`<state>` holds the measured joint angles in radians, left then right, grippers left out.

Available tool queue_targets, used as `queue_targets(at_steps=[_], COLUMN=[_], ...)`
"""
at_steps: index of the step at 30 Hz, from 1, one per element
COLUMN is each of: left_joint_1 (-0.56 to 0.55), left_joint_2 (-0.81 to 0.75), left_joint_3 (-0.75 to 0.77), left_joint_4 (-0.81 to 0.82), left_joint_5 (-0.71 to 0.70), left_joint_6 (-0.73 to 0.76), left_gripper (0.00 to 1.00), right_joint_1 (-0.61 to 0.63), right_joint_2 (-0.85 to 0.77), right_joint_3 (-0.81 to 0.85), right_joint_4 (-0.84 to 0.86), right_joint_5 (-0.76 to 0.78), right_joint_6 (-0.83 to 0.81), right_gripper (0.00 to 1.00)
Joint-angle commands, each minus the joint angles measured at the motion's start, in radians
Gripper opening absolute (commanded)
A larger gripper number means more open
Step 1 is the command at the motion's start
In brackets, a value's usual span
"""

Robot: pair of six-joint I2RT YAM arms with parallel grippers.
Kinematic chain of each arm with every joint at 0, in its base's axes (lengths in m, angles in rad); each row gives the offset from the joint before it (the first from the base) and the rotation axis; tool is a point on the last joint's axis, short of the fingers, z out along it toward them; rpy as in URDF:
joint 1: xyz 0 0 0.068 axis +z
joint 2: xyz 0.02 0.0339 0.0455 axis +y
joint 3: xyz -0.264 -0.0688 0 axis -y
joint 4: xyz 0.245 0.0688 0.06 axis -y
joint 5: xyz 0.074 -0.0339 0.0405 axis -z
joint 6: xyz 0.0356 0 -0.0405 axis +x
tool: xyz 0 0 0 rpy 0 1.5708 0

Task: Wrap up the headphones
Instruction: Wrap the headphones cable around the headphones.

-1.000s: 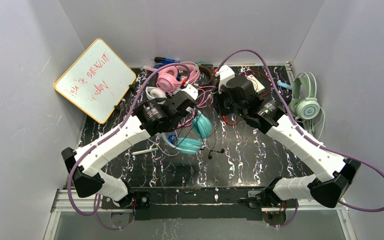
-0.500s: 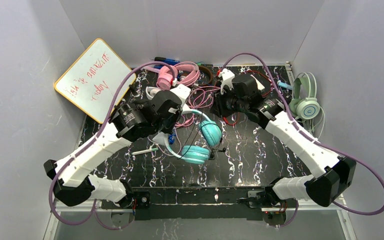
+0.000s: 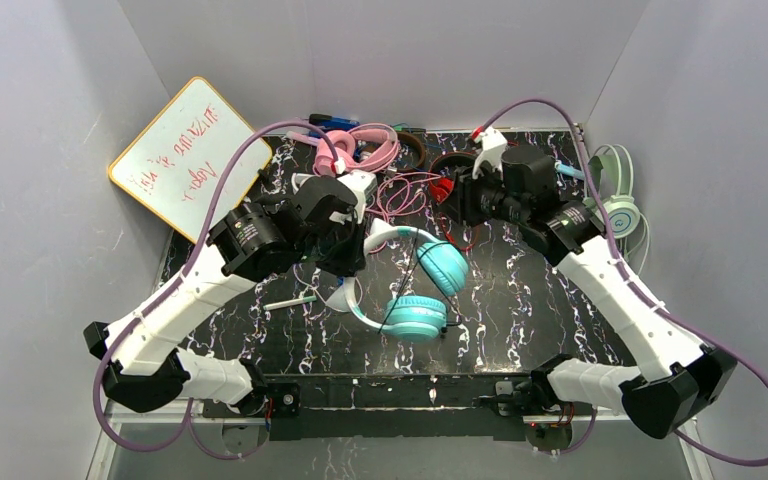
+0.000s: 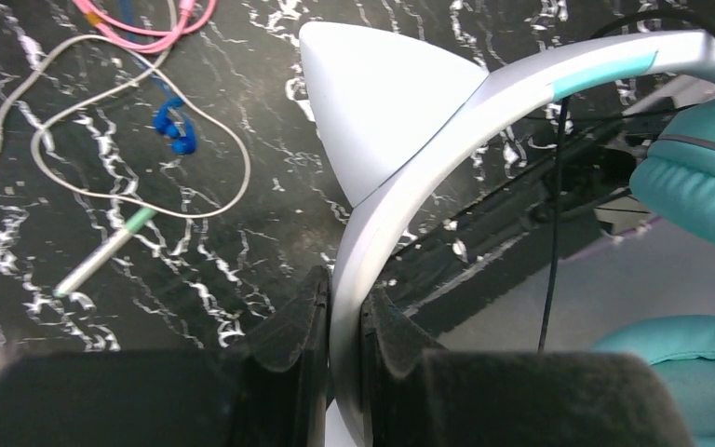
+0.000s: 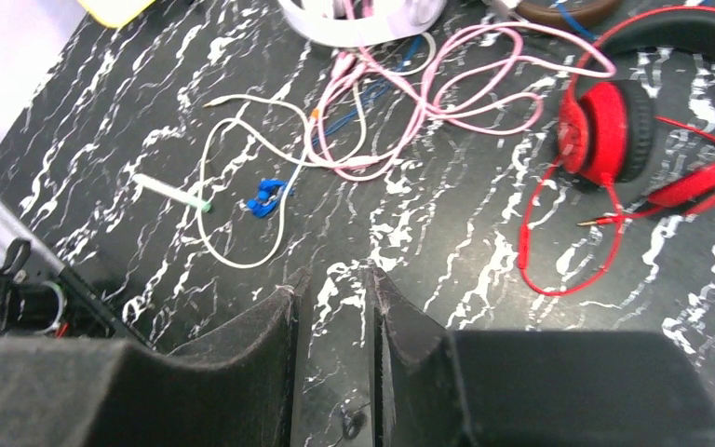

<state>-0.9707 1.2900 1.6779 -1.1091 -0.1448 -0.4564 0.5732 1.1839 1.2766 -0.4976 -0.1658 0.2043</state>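
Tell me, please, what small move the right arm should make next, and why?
Probably move the right gripper over to the black cord hanging from the teal headphones and pinch it: the left gripper is shut on their headband, while the right one's jaws are apart and empty.

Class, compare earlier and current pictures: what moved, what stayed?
The left gripper, clamped on the teal headphones, carried them nearer and rightward through the air. The right gripper, open and empty, shifted slightly rightward. Pink headphones, mint green headphones and whiteboard stayed.
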Motion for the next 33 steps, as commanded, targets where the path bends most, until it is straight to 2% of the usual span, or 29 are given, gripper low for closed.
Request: queue_targets(at_steps=[1,7,11,16,19,21,24,25,28,30,33], left_joint_1=[0.004,0.019,0.057,0.135,0.217,0.234,0.241,0.243,0.247,0.25,0.253], left_joint_2=[-0.017,0.022,0.056,0.074,0.095,0.106,0.134,0.147,0.179,0.19,0.201], left_joint_3=[0.021,0.093,0.153,0.167,0.181,0.204,0.268,0.294,0.364,0.39,0.423], left_joint_4=[0.071,0.036,0.002,0.013,0.007,0.009,-0.014,-0.031,-0.076,-0.087,-0.097], left_joint_5=[0.134,0.091,0.089,0.12,0.194,0.205,0.196,0.188,0.171,0.166,0.163], left_joint_6=[-0.093,-0.129,-0.156,-0.159,-0.153,-0.148,-0.139,-0.135,-0.124,-0.123,-0.123], left_gripper=[0.0,0.0,0.0,0.0,0.0,0.0,0.0,0.0,0.0,0.0,0.0], right_joint_1=[-0.044,-0.1,-0.106,-0.106,-0.106,-0.106,-0.106,-0.106,-0.106,-0.106,-0.105], right_joint_2=[-0.055,-0.105,-0.161,-0.29,-0.382,-0.421,-0.448,-0.45,-0.453,-0.456,-0.449], right_joint_3=[-0.018,-0.053,-0.114,-0.215,-0.28,-0.318,-0.37,-0.385,-0.448,-0.486,-0.543], right_joint_4=[-0.007,-0.047,-0.033,0.031,0.078,0.099,0.123,0.134,0.194,0.261,0.398], right_joint_5=[0.103,0.237,0.271,0.224,0.189,0.157,0.059,0.031,-0.072,-0.14,-0.217], right_joint_6=[0.031,0.07,0.097,0.12,0.122,0.122,0.117,0.119,0.123,0.132,0.146], right_gripper=[0.36,0.34,0.34,0.35,0.4,0.43,0.52,0.57,0.84,0.97,0.99])
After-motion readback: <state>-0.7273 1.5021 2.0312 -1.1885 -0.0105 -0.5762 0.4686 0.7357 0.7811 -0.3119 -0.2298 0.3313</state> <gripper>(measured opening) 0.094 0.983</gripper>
